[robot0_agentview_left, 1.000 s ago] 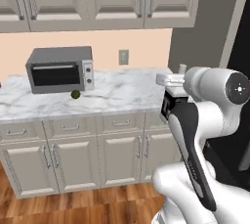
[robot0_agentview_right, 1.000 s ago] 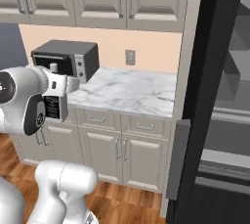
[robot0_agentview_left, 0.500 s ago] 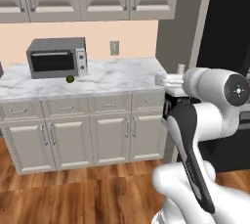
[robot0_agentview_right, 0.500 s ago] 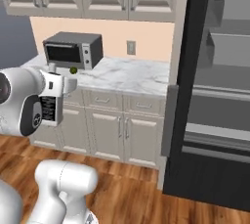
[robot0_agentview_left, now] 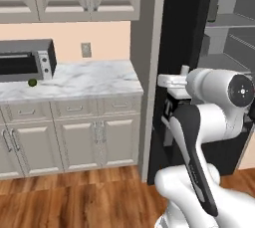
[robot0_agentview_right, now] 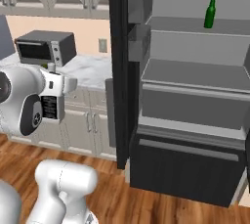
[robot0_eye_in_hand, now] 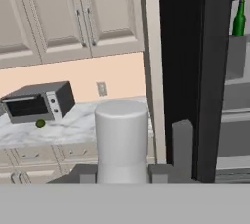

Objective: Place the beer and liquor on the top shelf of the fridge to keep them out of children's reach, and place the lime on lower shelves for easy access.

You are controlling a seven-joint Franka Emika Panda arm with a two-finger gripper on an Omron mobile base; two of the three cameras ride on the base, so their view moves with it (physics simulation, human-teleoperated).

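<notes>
In the left base view the small round dark green lime (robot0_agentview_left: 32, 82) waits on the marble counter (robot0_agentview_left: 94, 80); in the right base view the slim green glass beer bottle (robot0_agentview_right: 210, 11) stands on the fridge's pale grey top shelf (robot0_agentview_right: 176, 25), beyond children; in the hand view the gripper (robot0_eye_in_hand: 129, 171) pinches the squat white liquor bottle (robot0_eye_in_hand: 122, 135), likely bound there too.

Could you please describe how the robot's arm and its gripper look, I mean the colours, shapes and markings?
The arm is glossy white, built of rounded tubular links. A dark grey band runs down one link, and a dark round joint cap carries a small white mark. The gripper has dull grey, blocky fingers. No cables are visible.
</notes>
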